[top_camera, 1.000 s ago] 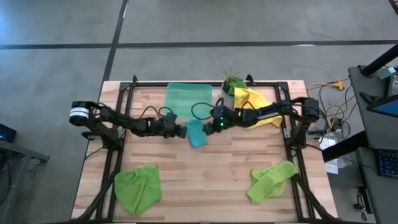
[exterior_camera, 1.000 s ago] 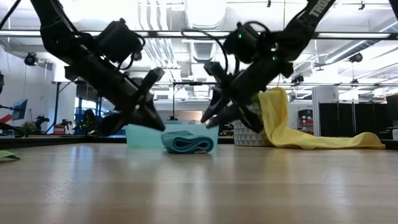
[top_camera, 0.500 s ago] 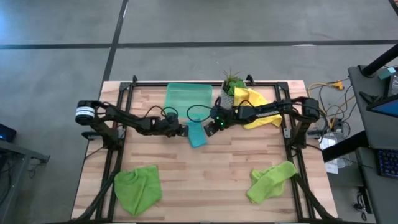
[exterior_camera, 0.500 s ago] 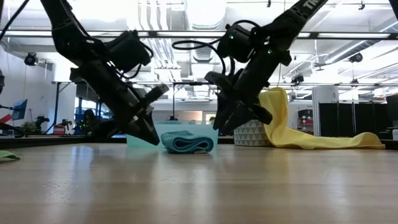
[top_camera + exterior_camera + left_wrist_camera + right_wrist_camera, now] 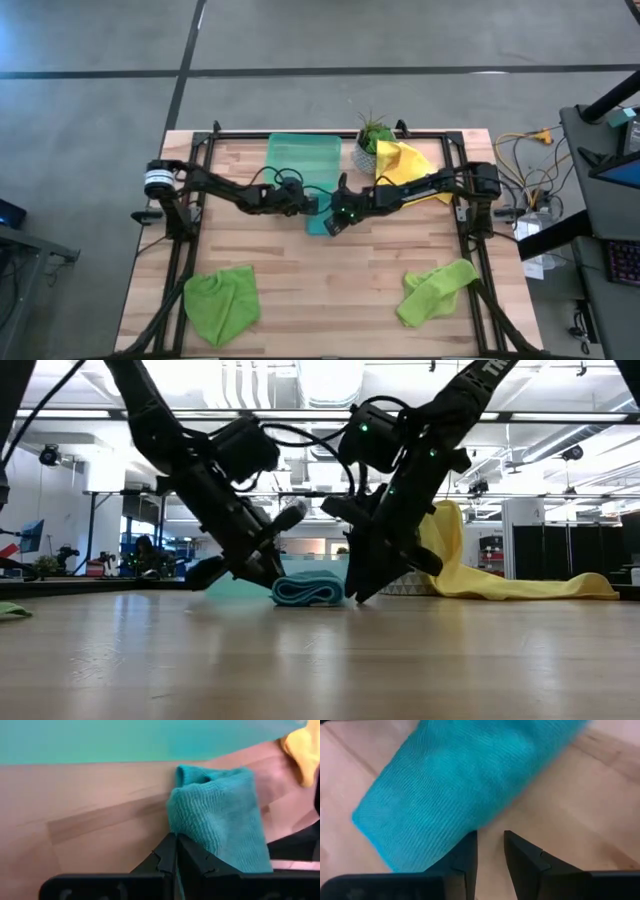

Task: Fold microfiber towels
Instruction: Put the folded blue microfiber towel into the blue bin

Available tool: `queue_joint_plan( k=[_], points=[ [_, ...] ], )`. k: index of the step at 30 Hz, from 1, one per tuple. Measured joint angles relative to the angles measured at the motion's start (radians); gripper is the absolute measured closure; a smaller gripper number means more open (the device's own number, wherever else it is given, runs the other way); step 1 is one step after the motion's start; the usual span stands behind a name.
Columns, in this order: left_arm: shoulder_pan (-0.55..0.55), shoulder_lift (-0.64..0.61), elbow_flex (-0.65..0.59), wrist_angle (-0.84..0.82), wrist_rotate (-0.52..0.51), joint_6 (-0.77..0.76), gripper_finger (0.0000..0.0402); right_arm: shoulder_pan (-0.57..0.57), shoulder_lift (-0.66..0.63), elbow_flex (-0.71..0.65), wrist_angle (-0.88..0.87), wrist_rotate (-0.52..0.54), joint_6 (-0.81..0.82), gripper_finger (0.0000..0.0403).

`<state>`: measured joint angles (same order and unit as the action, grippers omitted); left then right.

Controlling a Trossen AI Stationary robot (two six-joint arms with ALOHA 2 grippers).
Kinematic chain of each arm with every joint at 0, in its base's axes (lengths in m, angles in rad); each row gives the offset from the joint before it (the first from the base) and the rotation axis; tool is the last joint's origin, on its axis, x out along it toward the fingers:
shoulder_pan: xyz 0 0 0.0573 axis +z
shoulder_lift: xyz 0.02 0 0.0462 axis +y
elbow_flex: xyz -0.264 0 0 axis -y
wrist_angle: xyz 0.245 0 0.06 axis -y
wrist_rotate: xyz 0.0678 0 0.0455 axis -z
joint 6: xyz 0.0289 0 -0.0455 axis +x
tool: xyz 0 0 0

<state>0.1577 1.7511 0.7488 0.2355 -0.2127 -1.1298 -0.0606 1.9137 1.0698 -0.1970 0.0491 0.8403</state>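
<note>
While both arms have swung inward over the last second, they now meet at the middle of the worktop (image 5: 300, 290), the left gripper (image 5: 312, 203) pressed in from the left and the right gripper (image 5: 335, 222) from the right, their jaws at the teal towel (image 5: 318, 222) hardly more open or shut than before; the towel itself has hardly shifted and lies as a folded bundle just near of the green tray (image 5: 295, 155); that suggests the fold on this cloth is nearly done and the arms are tidying or about to lift it, while the yellow towel (image 5: 405, 160) at the far right by the potted plant (image 5: 368, 140) and the two lime towels, near left (image 5: 222, 300) and near right (image 5: 436, 288), lie crumpled and unfolded.

From above the towel is mostly hidden under the grippers; the low view shows its layered edge resting flat on the worktop; the left wrist view shows the left fingers (image 5: 167, 857) shut together with the cloth's edge at their tips, though a real pinch cannot be confirmed; the right wrist view shows the right fingers (image 5: 467, 855) narrowly parted, holding nothing, at the towel's edge.
</note>
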Motion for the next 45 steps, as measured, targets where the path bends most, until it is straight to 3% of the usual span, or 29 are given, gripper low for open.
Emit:
queue_joint_plan(
  k=[5,9,15,19,26,31,34,38,42,45],
  points=[
    [0.000,0.014,0.014,0.058,-0.004,0.064,0.0402,0.019,-0.004,0.009,0.024,-0.012,-0.002,0.0313],
    [0.000,-0.023,0.001,0.036,-0.004,0.064,0.0402,0.020,-0.038,0.009,-0.075,-0.028,0.008,0.0312],
    [-0.007,-0.062,-0.014,-0.034,-0.014,0.062,0.0402,0.024,-0.090,0.006,-0.153,0.112,0.027,0.0312],
    [-0.002,-0.038,0.012,-0.020,-0.023,0.037,0.0402,0.012,-0.090,0.006,-0.159,0.132,0.046,0.0312],
    [-0.005,0.084,0.120,0.038,0.113,0.050,0.0402,0.021,-0.145,0.005,-0.238,0.141,0.008,0.0312],
    [-0.031,0.160,0.214,0.052,0.237,0.149,0.0402,0.066,-0.271,-0.016,-0.342,0.203,-0.011,0.0316],
    [-0.051,0.161,0.234,0.043,0.265,0.204,0.0402,0.096,-0.366,-0.072,-0.242,0.207,-0.090,0.0316],
    [-0.061,0.053,0.190,-0.005,0.156,0.205,0.0402,0.093,-0.434,-0.201,0.002,0.132,-0.087,0.0318],
    [-0.073,-0.057,0.132,-0.070,0.120,0.221,0.0402,0.055,-0.412,-0.317,0.254,0.062,-0.029,0.0329],
    [-0.107,-0.107,0.091,-0.075,0.148,0.221,0.0402,0.033,-0.351,-0.327,0.350,0.003,-0.025,0.0338]
  ],
)
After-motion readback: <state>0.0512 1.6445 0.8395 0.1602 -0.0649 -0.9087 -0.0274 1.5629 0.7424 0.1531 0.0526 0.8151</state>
